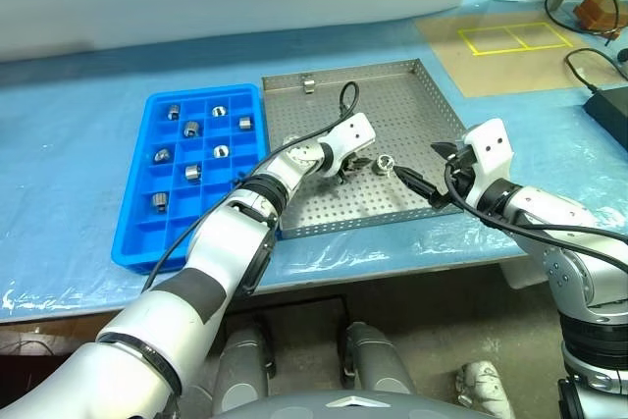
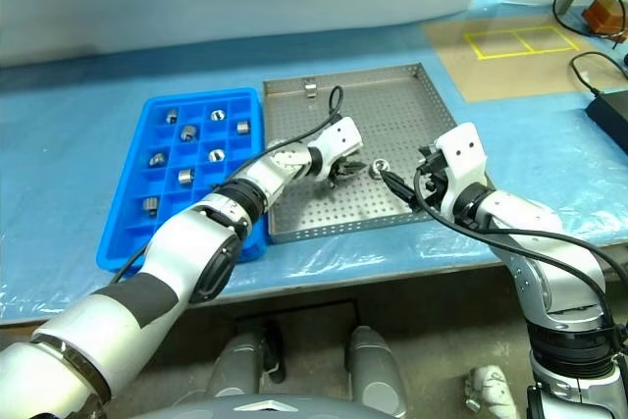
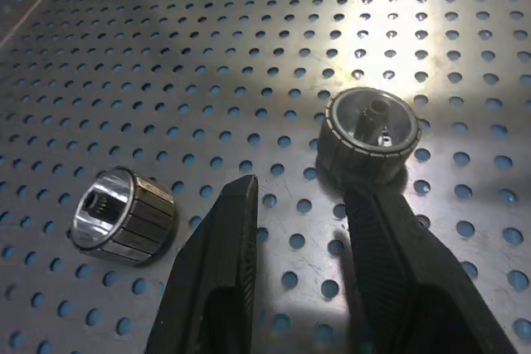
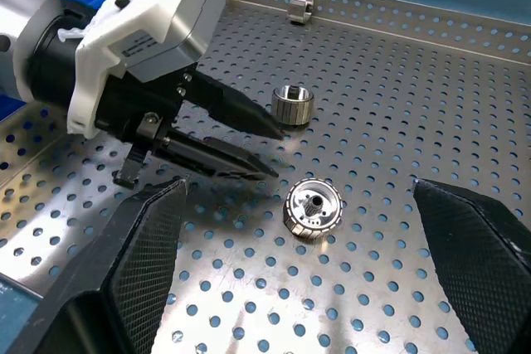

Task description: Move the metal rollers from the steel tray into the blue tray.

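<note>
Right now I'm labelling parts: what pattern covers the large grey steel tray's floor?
Rows of small round holes across the shiny grey steel tray; clearest in the left wrist view.

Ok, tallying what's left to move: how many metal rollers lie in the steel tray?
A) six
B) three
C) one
B: three metal rollers lie on the steel tray, two by the left gripper and one against the rim.

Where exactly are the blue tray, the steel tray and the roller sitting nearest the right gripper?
blue tray (image 1: pixel 134 247): left eye view, near rim.
steel tray (image 1: pixel 412 95): left eye view, bare perforated floor.
roller nearest the right gripper (image 4: pixel 314 208): right wrist view, top face.
</note>
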You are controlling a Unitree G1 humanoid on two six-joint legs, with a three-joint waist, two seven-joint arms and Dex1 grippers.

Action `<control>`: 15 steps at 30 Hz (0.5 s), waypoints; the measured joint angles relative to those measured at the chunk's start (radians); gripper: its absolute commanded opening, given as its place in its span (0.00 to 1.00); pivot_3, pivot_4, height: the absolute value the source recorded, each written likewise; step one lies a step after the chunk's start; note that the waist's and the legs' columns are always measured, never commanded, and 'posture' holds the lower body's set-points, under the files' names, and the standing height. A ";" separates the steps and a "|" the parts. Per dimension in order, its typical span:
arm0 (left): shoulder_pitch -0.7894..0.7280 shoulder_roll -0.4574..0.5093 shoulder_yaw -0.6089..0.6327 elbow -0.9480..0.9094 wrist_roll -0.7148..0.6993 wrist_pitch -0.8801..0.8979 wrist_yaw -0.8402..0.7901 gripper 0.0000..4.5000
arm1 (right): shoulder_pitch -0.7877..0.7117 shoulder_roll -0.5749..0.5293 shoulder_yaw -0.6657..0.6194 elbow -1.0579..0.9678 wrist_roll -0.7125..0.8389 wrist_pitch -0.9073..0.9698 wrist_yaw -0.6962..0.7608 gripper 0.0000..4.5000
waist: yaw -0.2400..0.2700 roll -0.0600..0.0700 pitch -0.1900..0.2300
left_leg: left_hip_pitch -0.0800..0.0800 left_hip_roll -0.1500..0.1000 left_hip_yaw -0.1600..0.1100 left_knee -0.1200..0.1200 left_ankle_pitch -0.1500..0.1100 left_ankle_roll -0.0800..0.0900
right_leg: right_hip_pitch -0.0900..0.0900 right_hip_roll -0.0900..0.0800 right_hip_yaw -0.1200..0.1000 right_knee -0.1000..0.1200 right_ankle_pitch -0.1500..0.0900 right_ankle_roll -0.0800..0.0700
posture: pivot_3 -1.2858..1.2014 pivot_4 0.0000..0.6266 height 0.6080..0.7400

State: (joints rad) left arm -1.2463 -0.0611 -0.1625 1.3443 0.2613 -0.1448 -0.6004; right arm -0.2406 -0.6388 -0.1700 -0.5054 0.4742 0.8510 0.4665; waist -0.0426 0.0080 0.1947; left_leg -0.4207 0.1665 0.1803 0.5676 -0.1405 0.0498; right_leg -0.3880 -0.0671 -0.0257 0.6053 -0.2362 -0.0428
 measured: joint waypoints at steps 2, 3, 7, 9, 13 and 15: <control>-0.011 0.015 -0.005 -0.002 0.013 0.000 0.025 0.37 | 0.001 0.001 0.000 -0.001 0.000 0.000 -0.001 1.00 | 0.000 0.000 0.000 | 0.000 0.000 0.000 0.000 0.000 0.000 | 0.000 0.000 0.000 0.000 0.000 0.000 | 0.31 0.24 1.00; -0.013 0.029 0.000 -0.005 0.009 0.000 0.021 0.37 | 0.003 0.001 0.000 -0.001 0.000 0.000 -0.001 1.00 | -0.002 0.000 0.000 | 0.000 0.000 0.000 -0.001 0.000 0.000 | -0.001 0.000 0.000 0.000 0.000 0.000 | 0.32 0.24 1.00; -0.014 0.080 0.042 -0.030 -0.034 -0.005 -0.023 0.37 | 0.015 0.009 0.004 0.000 0.000 -0.001 -0.001 1.00 | 0.000 0.000 0.000 | 0.000 0.000 0.000 -0.003 0.000 0.000 | -0.002 0.000 0.000 0.000 0.000 0.000 | 0.33 0.24 1.00; -0.016 0.090 0.042 -0.030 -0.033 0.000 0.015 0.37 | -0.003 0.017 0.030 0.020 -0.005 -0.008 0.000 1.00 | 0.001 0.000 0.000 | -0.001 0.000 0.000 -0.002 0.000 0.000 | -0.002 0.000 0.000 0.000 0.000 0.000 | 0.33 0.24 1.00; -0.041 0.101 0.042 -0.021 -0.021 0.049 0.126 0.37 | -0.040 0.036 0.067 0.040 -0.008 -0.016 0.002 1.00 | 0.002 0.000 0.000 | -0.004 0.000 0.000 -0.001 0.000 0.000 | -0.003 0.000 0.000 0.000 0.000 0.000 | 0.33 0.24 1.00; -0.060 0.127 0.049 -0.025 -0.026 0.049 0.114 0.37 | -0.043 0.037 0.069 0.040 -0.008 -0.017 0.003 1.00 | 0.003 0.000 0.000 | -0.004 0.000 0.000 -0.002 0.000 0.000 | -0.004 0.000 0.000 0.000 0.000 0.000 | 0.33 0.24 1.00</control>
State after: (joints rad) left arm -1.3058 0.0662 -0.1132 1.3193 0.2354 -0.0961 -0.4860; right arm -0.2839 -0.6022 -0.1011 -0.4658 0.4662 0.8342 0.4696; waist -0.0396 0.0082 0.1949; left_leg -0.4248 0.1662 0.1805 0.5659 -0.1401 0.0496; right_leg -0.3918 -0.0674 -0.0258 0.6054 -0.2362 -0.0428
